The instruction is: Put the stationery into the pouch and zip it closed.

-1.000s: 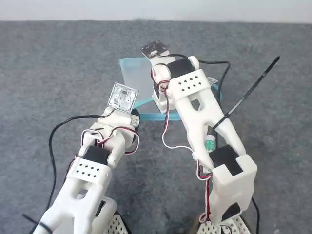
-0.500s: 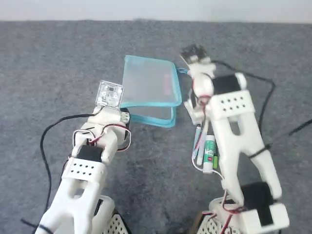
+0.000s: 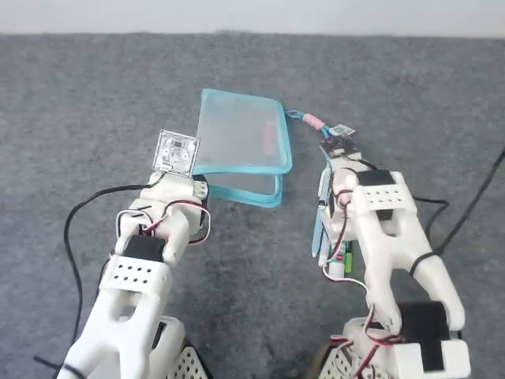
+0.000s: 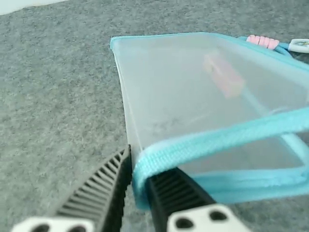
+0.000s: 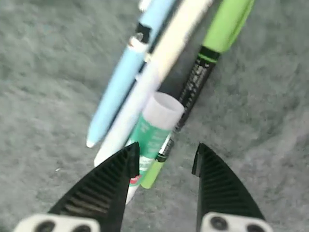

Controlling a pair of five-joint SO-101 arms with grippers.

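The stationery [image 5: 164, 60] lies bunched just below the right pincer [image 5: 164, 153], jaws parted.

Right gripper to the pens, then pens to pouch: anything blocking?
Nothing visible. The right gripper hangs open directly over the blue pen, white pen, glue stick and green marker, with no object between. Bare grey mat separates that pile from the pouch, whose edge the left gripper pinches.

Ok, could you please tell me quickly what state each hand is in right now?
Left hand: closed on the pouch edge.
Right hand: open, holding nothing, above the stationery.
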